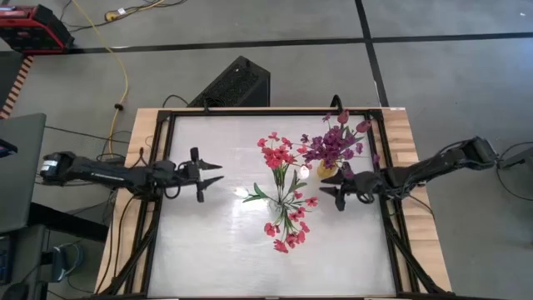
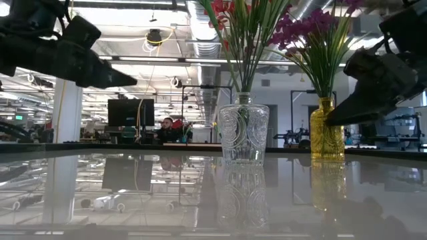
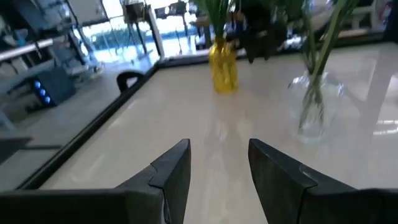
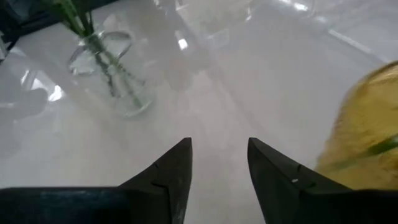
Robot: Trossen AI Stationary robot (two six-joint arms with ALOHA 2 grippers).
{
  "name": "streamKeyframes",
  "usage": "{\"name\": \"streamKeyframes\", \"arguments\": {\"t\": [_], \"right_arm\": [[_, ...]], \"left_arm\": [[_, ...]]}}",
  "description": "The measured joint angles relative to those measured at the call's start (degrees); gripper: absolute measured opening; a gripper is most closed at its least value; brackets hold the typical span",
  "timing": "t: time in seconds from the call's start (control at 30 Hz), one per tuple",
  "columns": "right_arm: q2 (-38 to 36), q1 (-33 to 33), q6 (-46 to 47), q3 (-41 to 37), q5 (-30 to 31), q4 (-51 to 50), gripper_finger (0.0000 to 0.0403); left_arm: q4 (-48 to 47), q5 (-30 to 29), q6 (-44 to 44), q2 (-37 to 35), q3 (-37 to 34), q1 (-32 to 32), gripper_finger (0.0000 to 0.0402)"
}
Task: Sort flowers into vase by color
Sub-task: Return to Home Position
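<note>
Flowers (image 1: 279, 154) stand in two vases near the middle of the white table (image 1: 208, 242), none lying loose on it; at the far left, the left gripper (image 1: 218, 172) hangs above the table's left part, well apart from both vases, its fingers (image 3: 174, 168) spread with bare table showing between them; next, a clear glass vase (image 2: 243, 133) stands upright and holds the red-pink blossoms (image 1: 287, 233), their green stalks fanning out; just to its right and a little farther back, a yellow vase (image 2: 327, 130) stands upright and holds the purple clusters (image 1: 333, 146) along with maroon tulip buds (image 1: 343, 117); at the right, the right gripper (image 1: 326, 195) hangs above the table near the yellow vase, touching nothing, its fingers (image 4: 174, 168) parted and empty.
</note>
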Motion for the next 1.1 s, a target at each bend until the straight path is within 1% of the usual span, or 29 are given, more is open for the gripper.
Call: {"name": "streamKeyframes", "arguments": {"t": [0.23,0.4,0.53,0.63,0.73,0.83,0.97,1.1], "right_arm": [[-5.8,-4.3,-5.4,-0.7,0.0,-0.6,0.0134],[-8.8,-7.2,-9.6,-0.7,0.0,-0.7,0.0096],[-9.4,-9.8,-13.1,-0.7,-0.2,-1.2,0.0066],[-9.5,-12.2,-14.5,-0.6,-1.7,-1.1,0.0046],[-9.5,-14.1,-14.7,-0.6,-3.4,-1.0,0.0026],[-9.5,-15.4,-15.5,-1.0,-6.3,-0.5,0.0016],[-9.4,-15.9,-15.8,-5.2,-7.5,5.5,0.0027],[-9.4,-15.8,-14.4,-5.2,-8.6,3.5,0.0046]], "left_arm": [[-15.2,5.4,-0.5,-14.2,0.0,5.8,0.0151],[-23.7,5.6,-3.6,-24.6,0.0,8.5,0.0151],[-30.0,5.6,-6.0,-31.3,0.0,9.5,0.0151],[-34.8,5.7,-7.8,-35.5,0.0,9.5,0.0151],[-38.0,6.5,-10.4,-38.8,0.0,9.5,0.0151],[-38.6,9.1,-12.1,-40.5,0.1,9.5,0.0151],[-38.9,9.7,-13.9,-40.6,0.2,9.5,0.0151],[-38.7,7.9,-14.1,-40.1,0.2,9.5,0.0151]]}}
